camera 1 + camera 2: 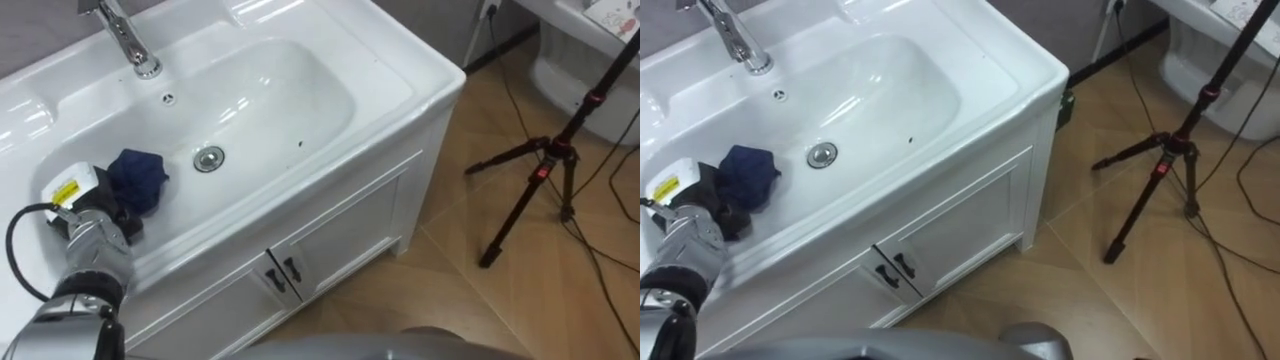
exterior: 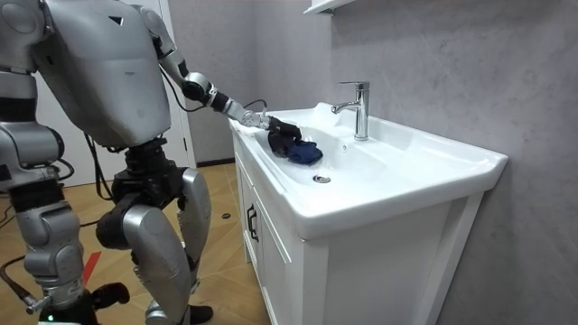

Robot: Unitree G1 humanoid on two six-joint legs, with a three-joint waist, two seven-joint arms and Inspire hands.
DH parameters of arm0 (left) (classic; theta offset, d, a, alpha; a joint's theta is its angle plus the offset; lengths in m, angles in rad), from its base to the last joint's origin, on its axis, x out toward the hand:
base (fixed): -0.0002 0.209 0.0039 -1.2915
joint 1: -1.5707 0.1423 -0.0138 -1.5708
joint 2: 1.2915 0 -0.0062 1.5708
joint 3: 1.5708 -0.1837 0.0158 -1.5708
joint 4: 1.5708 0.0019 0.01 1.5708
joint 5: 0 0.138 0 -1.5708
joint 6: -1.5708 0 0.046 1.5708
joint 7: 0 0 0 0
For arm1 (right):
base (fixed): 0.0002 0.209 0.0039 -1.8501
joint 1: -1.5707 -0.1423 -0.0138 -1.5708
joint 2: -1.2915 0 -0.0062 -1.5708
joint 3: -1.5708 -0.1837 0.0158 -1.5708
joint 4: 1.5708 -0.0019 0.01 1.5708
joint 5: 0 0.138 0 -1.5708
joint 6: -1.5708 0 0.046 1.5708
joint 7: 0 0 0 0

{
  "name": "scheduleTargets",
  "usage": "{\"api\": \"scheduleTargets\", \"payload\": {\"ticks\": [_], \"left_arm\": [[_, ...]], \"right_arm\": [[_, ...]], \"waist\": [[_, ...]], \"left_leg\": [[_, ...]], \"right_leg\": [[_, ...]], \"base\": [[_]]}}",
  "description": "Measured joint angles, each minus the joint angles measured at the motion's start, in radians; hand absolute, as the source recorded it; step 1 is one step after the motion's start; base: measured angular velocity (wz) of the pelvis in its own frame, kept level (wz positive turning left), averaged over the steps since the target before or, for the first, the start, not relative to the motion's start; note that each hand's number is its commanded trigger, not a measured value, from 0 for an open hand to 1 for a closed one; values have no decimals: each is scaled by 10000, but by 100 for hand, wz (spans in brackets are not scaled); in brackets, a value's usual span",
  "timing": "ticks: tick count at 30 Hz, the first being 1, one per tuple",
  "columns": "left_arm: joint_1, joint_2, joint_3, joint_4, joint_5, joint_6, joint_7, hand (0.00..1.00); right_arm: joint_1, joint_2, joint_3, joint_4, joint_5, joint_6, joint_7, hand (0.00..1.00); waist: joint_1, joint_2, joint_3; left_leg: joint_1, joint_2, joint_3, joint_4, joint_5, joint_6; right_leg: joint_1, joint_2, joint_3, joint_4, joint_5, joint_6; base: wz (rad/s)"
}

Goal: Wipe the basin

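- Basin [image 1: 400, 75]: white, set in a vanity top; you see the faucet [image 1: 125, 40] at its back rim and the drain [image 1: 208, 158] at the bottom of the bowl.
- Left hand [image 1: 105, 195]: comes in over the front left rim, fingers curled round a dark blue cloth [image 1: 138, 178].
- Cloth lies bunched on the bowl's left slope, near the drain but apart from it.
- The room view shows you the robot standing at the cabinet doors [image 1: 300, 255].
- Tripod [image 1: 545, 170] on the floor, to the right.
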Motion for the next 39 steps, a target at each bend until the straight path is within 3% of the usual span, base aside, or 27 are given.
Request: {"api": "scheduleTargets", "payload": {"ticks": [4, 8, 19, 30, 33, 34, 39], "left_arm": [[443, -7, 1, -618, 30, -272, -11, 100], [556, -6, 0, -776, 30, -288, -8, 100], [913, -17, -25, -1290, 383, -301, 2, 100], [1087, -140, -468, -1648, 1008, -280, 197, 100], [1115, -145, -746, -1806, 1102, -225, 174, 100], [1115, -143, -890, -1844, 1133, -169, 162, 100], [1091, -208, -1544, -1946, 1590, 226, 126, 100]], "right_arm": [[-77, -29, -7, -13, -232, -72, 11, 0], [-236, -36, -7, -16, -314, -197, 3, 0], [-237, -37, -11, -38, -313, -274, -25, 0], [-223, -58, -57, 127, -304, -755, -84, 0], [-225, -54, -32, 202, -290, -784, -83, 0], [-207, -53, -10, 201, -262, -791, -84, 0], [-231, -44, 38, 231, -130, -764, -72, 0]], "waist": [[205, 26, 5], [249, 26, 6], [232, 5, 19], [129, -50, 72], [65, -94, 155], [-56, -127, 190], [-332, -159, 204]], "left_leg": [[33, 3, -364, 0, 26, -41], [34, 5, -784, 0, 41, -65], [42, 11, -1147, -17, 65, -104], [238, -2, -1223, -121, 68, -108], [332, -16, -1075, -129, 68, -109], [354, -27, -961, -138, 68, -108], [314, -80, -889, -139, 68, -107]], "right_leg": [[101, -27, -220, -20, -51, -58], [142, -36, -289, -21, -83, -118], [239, -44, -482, -65, -185, -201], [441, -66, -513, -189, -262, -171], [552, -61, -561, -197, -287, -145], [605, -112, -538, -210, -324, -105], [559, -172, -516, -178, -365, -50]], "base": [[14], [5], [6], [6], [4], [17], [4]]}}
